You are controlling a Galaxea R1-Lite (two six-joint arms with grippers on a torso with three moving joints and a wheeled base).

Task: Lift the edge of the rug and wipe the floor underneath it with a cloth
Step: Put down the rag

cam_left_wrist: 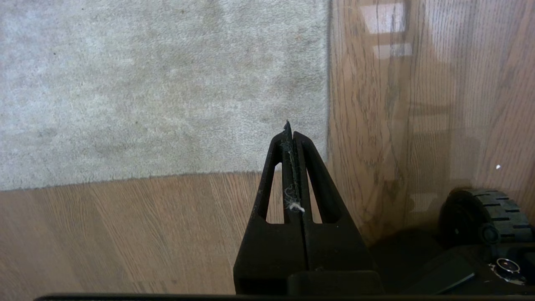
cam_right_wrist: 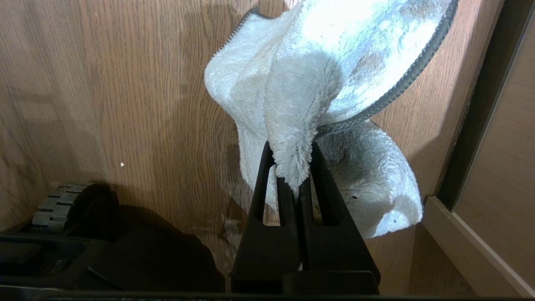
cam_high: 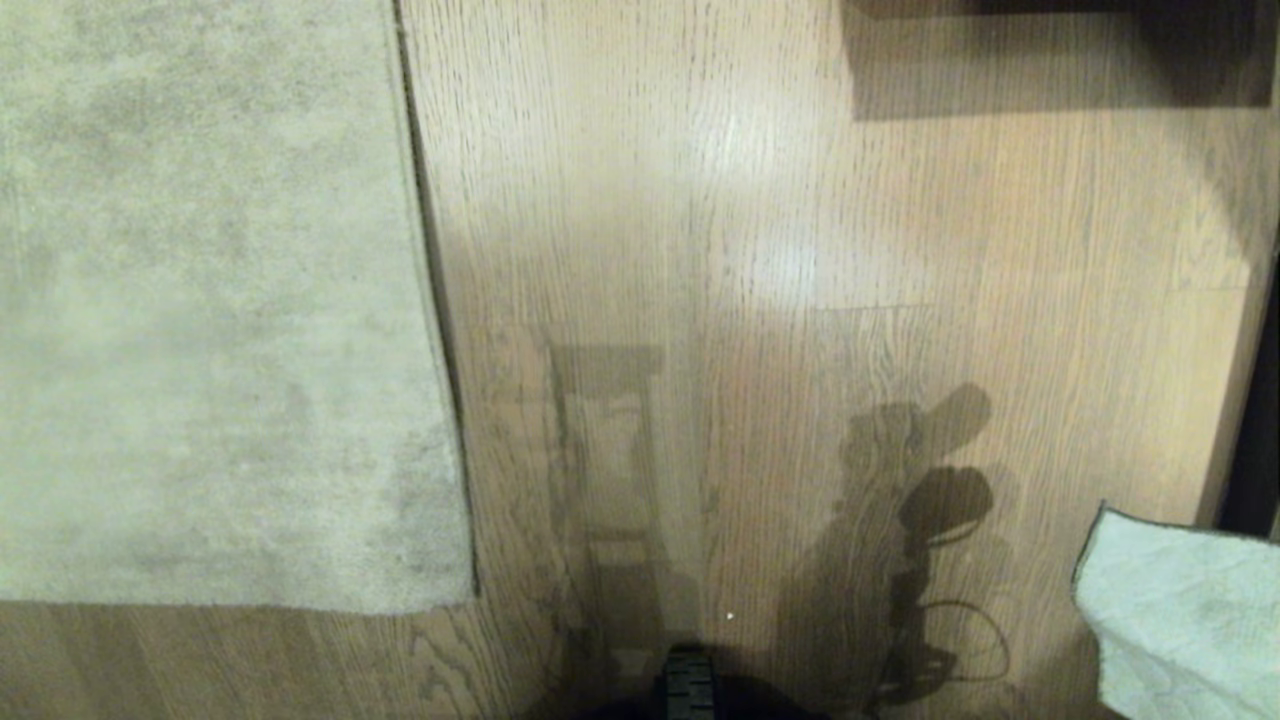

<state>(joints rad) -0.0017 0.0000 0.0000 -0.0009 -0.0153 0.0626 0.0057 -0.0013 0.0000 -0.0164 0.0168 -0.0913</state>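
From the head camera, the mottled grey-beige short-pile rug (cam_high: 200, 300) lies flat on the left, and the rug edge (cam_high: 430, 300), a thin straight border, runs away from the robot and ends in a near corner at the lower middle left. The floor (cam_high: 760, 200) of light brown wood-grain planks with a slight sheen fills the rest of the picture and carries the robot's shadow. At the lower right edge a corner of the small pale blue-green microfibre cloth (cam_high: 1180, 620) with dark stitched edging reaches into view. A dark strip of furniture (cam_high: 1060, 50) casts shade across the top right, and part of the robot's black base (cam_high: 690, 690) shows at the bottom centre. Neither gripper appears here, and no writing or label can be read.

From the left wrist camera, the left gripper (cam_left_wrist: 291, 133) hangs above the rug's near corner, its black fingers (cam_left_wrist: 311, 163) pressed together with nothing between them but a few wisps of pale lint. The rug edge (cam_left_wrist: 328, 104) lies flat against the planks. A black ridged wheel (cam_left_wrist: 489, 213) of the base sits off to one side.

From the right wrist camera, the right gripper (cam_right_wrist: 292, 167) is clamped on a fold of the cloth (cam_right_wrist: 334, 62), which bunches and drapes beyond the fingertips above the floor (cam_right_wrist: 125, 83). A pale wood cabinet base (cam_right_wrist: 493, 167) stands beside it. No brand or lettering is legible.
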